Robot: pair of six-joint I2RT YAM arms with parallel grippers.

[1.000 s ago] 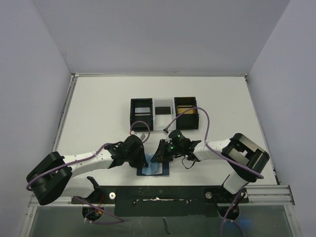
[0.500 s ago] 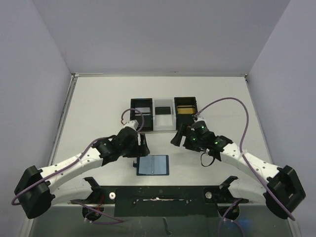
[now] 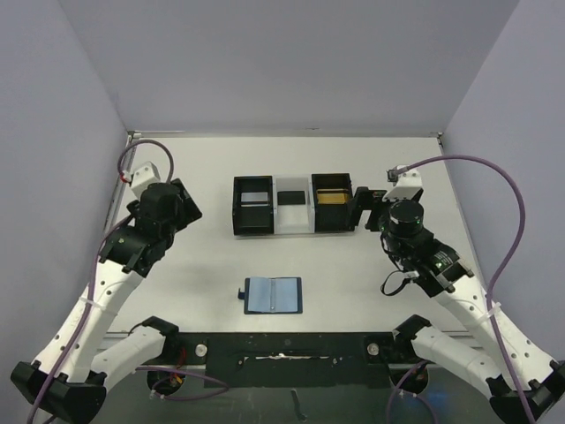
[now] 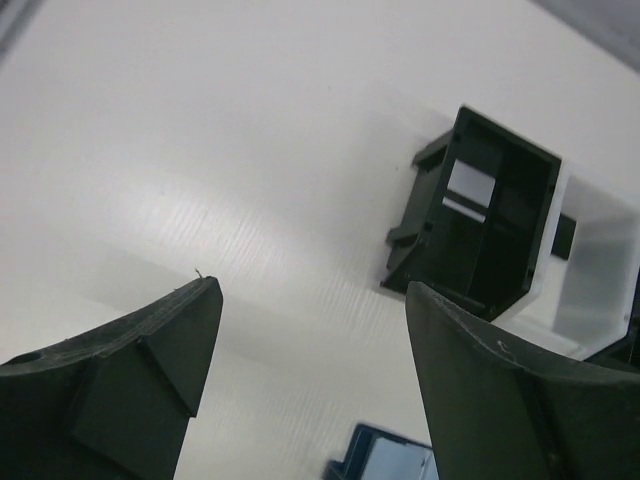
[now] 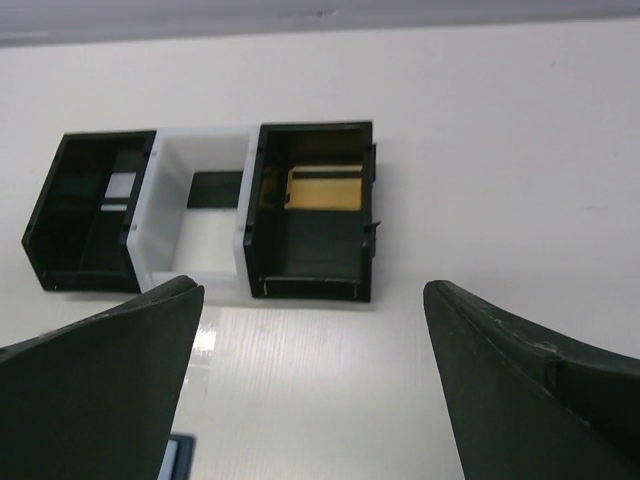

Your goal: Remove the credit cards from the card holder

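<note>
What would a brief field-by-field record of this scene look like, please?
card holder: open flat on the table near the arm bases, untouched
gold card: inside the right black box
pale card: inside the left black box
clear middle section: holds a dark flat piece
left gripper: open, empty, over the table's left side
right gripper: open, empty, beside the right black box

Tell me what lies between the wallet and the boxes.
Nothing. In the top view, only bare white table separates the open wallet from the row of boxes.
</note>
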